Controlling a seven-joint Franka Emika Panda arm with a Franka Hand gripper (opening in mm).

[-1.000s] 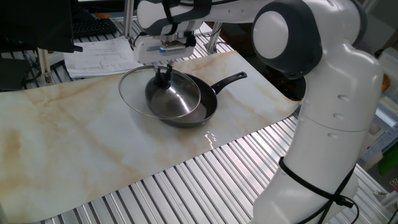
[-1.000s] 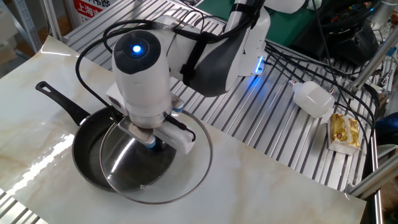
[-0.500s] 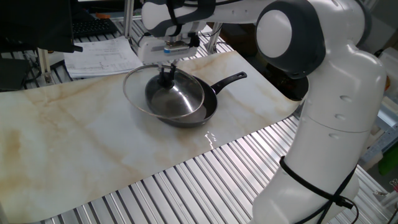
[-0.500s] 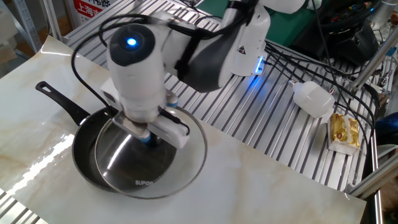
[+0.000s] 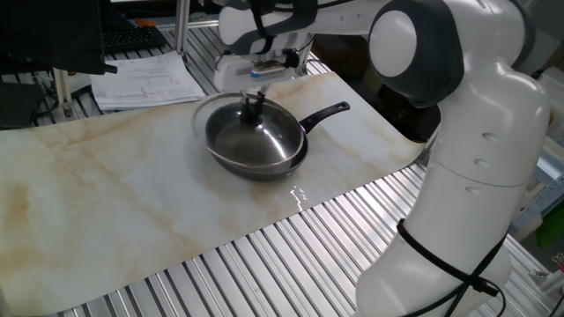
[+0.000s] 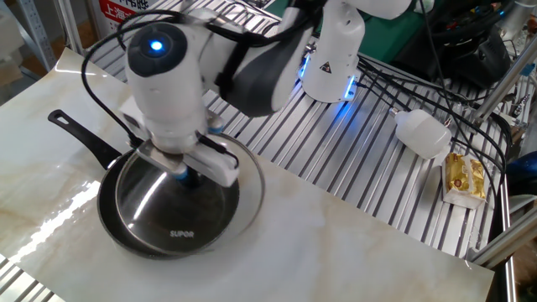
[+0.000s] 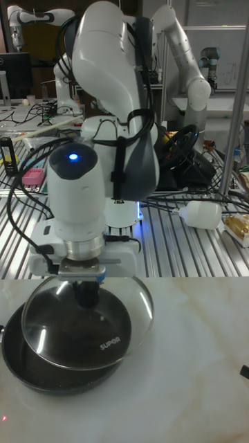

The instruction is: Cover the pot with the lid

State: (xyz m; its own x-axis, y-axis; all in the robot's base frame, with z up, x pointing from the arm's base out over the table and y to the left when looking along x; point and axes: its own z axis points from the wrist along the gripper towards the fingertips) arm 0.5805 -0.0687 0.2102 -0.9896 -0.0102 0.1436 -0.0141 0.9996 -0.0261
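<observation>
Papers [image 5: 145, 81] lie well off to the left of the pot [image 5: 256, 146], on the bars behind the marble sheet [image 5: 106, 194], untouched by any of this. Moving right from them, the pot sits near the far edge of that sheet, its long black handle [image 5: 326, 114] pointing away to the right in one fixed view. Over it hangs the lid [image 5: 250, 132], and this is what has changed: a second ago the glass disc stuck out well to the left of the pot, half a second ago less so, and now its metal rim nearly lines up with the pot's rim. It is tilted, though; from the tall fixed view the lid [image 7: 86, 320] is raised on the right and dips toward the pot on the left, so it is not seated.

Above the pot's centre the gripper [image 6: 185, 175] has its fingers closed tight on the lid's black knob [image 5: 253, 106], carrying the whole weight.

By my reckoning the sideways travel is almost done; what remains is levelling, a short descent, and letting go.

Right of the pot stands the arm's white base.
</observation>
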